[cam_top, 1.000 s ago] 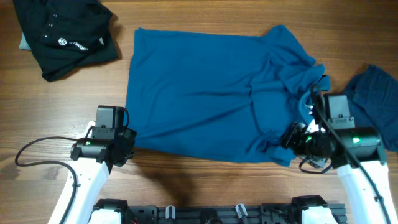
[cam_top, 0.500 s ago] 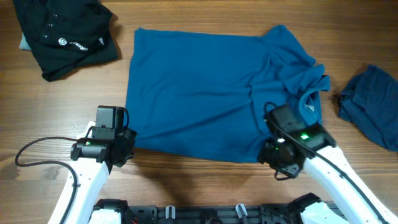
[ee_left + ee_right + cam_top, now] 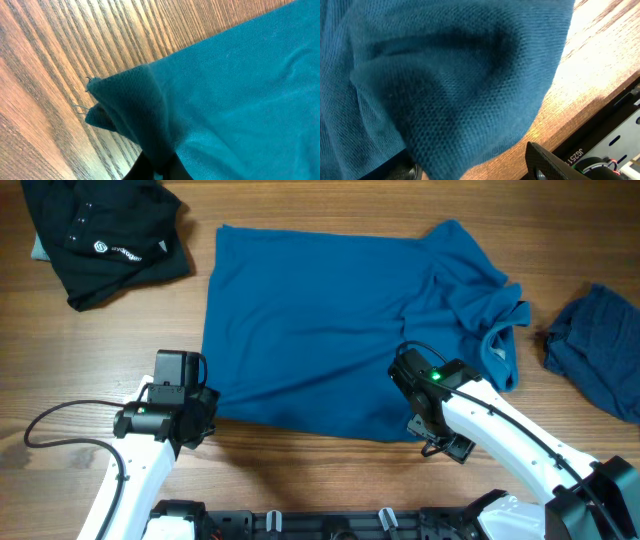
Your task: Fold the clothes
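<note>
A mid-blue T-shirt [image 3: 320, 330] of the clothes lies spread across the middle of the table, rumpled around its collar [image 3: 497, 340]. My left gripper [image 3: 205, 418] is shut on the shirt's near left corner [image 3: 120, 100], its dark fingertips [image 3: 150, 167] pinching a fold of cloth. My right gripper [image 3: 425, 430] sits at the shirt's near right hem. Its jaws stand open, wide apart, with a bulge of blue cloth [image 3: 470, 90] between them and bare wood showing beside the right finger [image 3: 545, 160]. A darker blue garment [image 3: 600, 350] lies bunched at the right edge.
A black garment [image 3: 100, 235] with white print lies crumpled at the far left corner. The table's near edge [image 3: 590, 105] runs just behind my right gripper, with a black rail [image 3: 620, 145] below it. A cable [image 3: 50, 420] loops beside the left arm.
My right arm has swung left from beside the collar to the shirt's near right hem. The left arm has not moved.
</note>
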Controlling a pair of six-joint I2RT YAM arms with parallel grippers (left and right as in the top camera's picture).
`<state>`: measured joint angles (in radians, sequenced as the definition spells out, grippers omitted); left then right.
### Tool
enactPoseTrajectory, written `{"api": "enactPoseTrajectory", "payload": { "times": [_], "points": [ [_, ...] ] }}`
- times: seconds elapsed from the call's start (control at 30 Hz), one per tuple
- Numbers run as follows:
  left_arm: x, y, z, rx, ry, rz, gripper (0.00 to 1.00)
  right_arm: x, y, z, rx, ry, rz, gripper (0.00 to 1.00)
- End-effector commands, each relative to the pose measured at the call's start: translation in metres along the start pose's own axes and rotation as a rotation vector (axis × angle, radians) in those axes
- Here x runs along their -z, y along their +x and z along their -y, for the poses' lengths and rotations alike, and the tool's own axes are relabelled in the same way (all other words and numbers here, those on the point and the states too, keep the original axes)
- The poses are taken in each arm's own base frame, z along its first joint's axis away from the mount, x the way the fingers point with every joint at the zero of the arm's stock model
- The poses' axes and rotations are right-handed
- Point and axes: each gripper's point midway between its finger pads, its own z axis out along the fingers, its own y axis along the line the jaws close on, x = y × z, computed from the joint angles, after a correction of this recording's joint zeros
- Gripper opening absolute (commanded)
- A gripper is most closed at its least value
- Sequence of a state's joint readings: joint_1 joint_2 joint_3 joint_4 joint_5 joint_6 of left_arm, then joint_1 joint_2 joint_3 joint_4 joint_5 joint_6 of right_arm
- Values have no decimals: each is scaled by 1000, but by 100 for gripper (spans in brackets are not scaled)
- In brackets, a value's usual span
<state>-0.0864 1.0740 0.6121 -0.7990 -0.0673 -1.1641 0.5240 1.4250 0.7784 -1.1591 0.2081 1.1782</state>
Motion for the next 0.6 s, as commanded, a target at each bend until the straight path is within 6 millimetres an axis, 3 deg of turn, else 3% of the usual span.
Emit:
{"api": "enactPoseTrajectory", "payload": {
  "times": [0.0, 0.33, 0.57],
  "points": [
    [-1, -6, -4, -6, -15, 33, 5, 4, -8, -1, -28, 6, 40, 66],
    [-1, -6, -5, -6, -16, 33, 5, 5, -15, -18, -41, -63, 72, 64],
    [-1, -6, -5, -6, -16, 33, 6, 4, -19, -14, -26, -41, 93, 56]
  ]
}}
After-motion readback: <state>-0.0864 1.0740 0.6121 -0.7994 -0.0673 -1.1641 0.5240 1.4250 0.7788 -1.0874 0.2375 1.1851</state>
